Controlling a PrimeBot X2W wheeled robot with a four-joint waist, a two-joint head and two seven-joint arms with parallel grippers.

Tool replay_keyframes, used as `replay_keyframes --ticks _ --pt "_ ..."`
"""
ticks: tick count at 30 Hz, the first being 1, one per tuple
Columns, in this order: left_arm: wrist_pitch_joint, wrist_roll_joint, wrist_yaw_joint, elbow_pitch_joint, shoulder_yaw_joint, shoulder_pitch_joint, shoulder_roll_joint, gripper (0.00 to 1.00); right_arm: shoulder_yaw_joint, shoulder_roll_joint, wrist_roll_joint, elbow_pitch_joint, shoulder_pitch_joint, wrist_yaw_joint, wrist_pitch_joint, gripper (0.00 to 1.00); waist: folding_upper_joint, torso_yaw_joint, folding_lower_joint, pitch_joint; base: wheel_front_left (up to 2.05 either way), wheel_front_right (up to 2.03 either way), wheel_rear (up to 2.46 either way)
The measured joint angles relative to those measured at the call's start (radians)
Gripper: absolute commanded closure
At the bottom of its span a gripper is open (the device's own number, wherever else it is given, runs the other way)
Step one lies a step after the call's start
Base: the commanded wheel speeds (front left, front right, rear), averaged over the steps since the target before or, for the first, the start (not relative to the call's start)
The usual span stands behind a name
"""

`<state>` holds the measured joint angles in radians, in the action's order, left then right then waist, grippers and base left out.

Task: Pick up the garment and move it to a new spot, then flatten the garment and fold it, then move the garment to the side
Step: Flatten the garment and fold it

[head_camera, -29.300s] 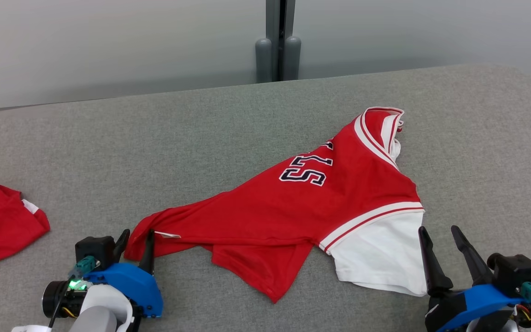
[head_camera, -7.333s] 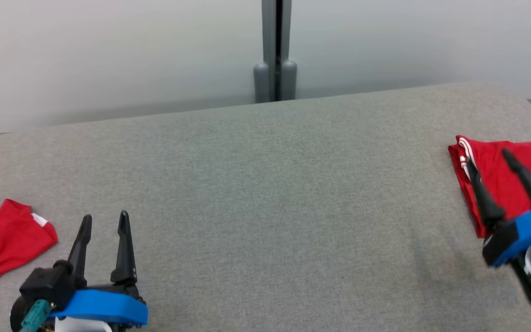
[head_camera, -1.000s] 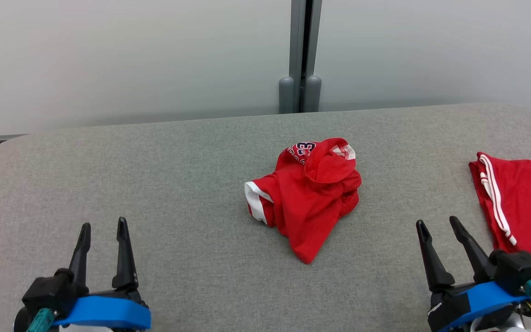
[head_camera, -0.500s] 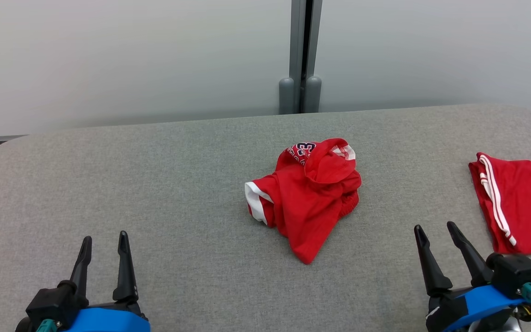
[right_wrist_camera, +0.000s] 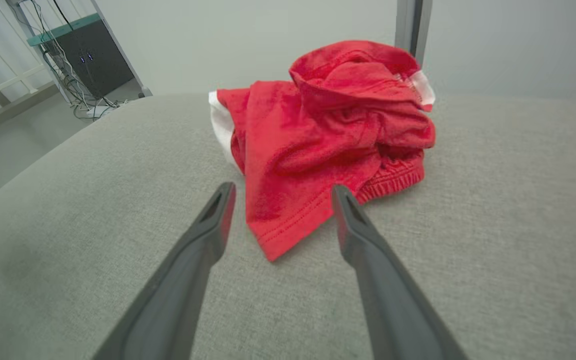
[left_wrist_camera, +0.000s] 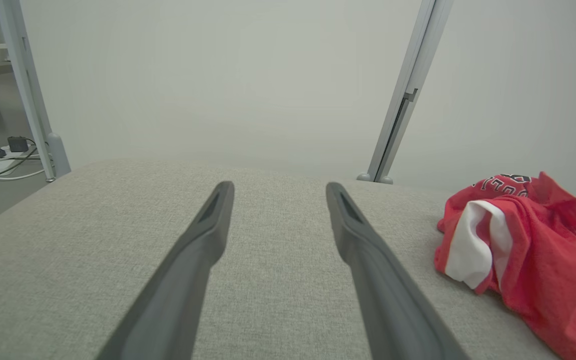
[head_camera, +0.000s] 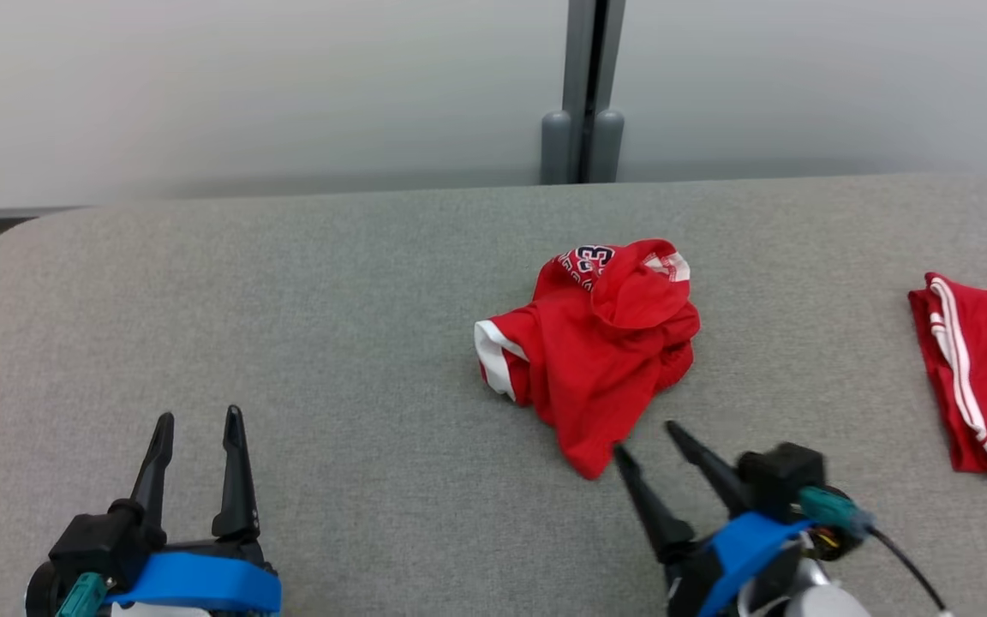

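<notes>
A crumpled red garment (head_camera: 596, 351) with white trim and dark numerals lies bunched in the middle of the grey padded surface; it also shows as the garment (right_wrist_camera: 328, 135) and the garment (left_wrist_camera: 518, 250). My right gripper (head_camera: 648, 437) is open, its fingertips just short of the garment's lowest corner; in the right wrist view my right gripper (right_wrist_camera: 280, 190) has that corner lying between its fingers, untouched. My left gripper (head_camera: 198, 420) stands open at the lower left, well away from the garment, and in the left wrist view my left gripper (left_wrist_camera: 278, 187) has nothing between its fingers.
A second red garment (head_camera: 982, 377) with white stripes lies folded at the right edge of the grey padded surface (head_camera: 288, 326). A pale wall with a grey vertical post (head_camera: 583, 111) stands behind. Cables and a dark cabinet (right_wrist_camera: 93, 57) sit on the floor beyond the surface's left end.
My right gripper has swung left to the garment's lower corner. The head camera has shifted, so the picture moved slightly right. The left gripper has risen and the garment has stayed put.
</notes>
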<state>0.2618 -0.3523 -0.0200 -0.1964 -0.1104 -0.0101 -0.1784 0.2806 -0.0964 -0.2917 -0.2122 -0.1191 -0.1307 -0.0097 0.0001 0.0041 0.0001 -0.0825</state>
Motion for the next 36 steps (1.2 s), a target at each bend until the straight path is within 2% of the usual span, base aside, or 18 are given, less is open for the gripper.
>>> replay_keyframes --ticks 5,12,16,17,18,22,26,30,36 --pt "0.0 0.003 -0.007 0.004 -0.009 -0.031 0.001 0.0 0.11 0.024 0.046 -0.123 -0.107 0.0 0.056 0.0 0.0 0.027 0.0 -0.047 0.0 0.0 0.0" --pt "0.0 0.008 -0.013 0.008 -0.028 -0.077 0.017 0.0 0.075 0.035 0.244 -0.343 -0.243 0.0 0.081 0.0 0.0 0.082 0.0 -0.099 0.0 0.0 0.0" --pt "0.0 0.009 -0.016 0.004 -0.028 -0.082 0.021 0.0 0.065 0.042 0.302 -0.434 -0.282 0.0 0.082 0.0 0.0 0.106 0.0 -0.115 0.0 0.0 0.0" --pt "0.0 0.009 -0.016 0.003 -0.028 -0.084 0.023 0.0 0.058 0.044 0.308 -0.449 -0.292 0.0 0.078 0.36 0.0 0.109 0.0001 -0.116 0.0 0.0 0.0" --pt "0.0 0.009 -0.017 0.001 -0.028 -0.086 0.026 0.0 0.045 0.046 0.31 -0.457 -0.298 0.0 0.068 1.0 0.0 0.112 0.0001 -0.115 0.0 0.0 0.0" --pt "0.0 0.009 -0.017 -0.006 -0.021 -0.086 0.029 0.0 -0.009 0.048 0.298 -0.466 -0.298 0.0 0.034 1.0 0.0 0.11 0.0001 -0.102 0.0 0.0 0.0" --pt "0.0 0.009 -0.022 -0.011 -0.009 -0.072 0.031 0.0 -0.045 0.044 0.281 -0.391 -0.275 0.0 0.009 1.0 0.0 0.1 0.0 -0.076 0.0 0.0 0.0" --pt "0.0 0.01 -0.025 -0.013 -0.001 -0.054 0.033 0.0 -0.054 0.0 0.282 -0.223 -0.262 0.0 0.019 1.0 0.0 0.084 -0.0001 -0.045 0.0 0.0 0.0" --pt "0.0 0.017 -0.03 -0.012 0.001 -0.045 0.041 0.0 -0.003 -0.117 0.271 0.036 -0.3 0.0 0.124 1.0 0.0 0.061 -0.0002 -0.016 0.0 0.0 0.0"
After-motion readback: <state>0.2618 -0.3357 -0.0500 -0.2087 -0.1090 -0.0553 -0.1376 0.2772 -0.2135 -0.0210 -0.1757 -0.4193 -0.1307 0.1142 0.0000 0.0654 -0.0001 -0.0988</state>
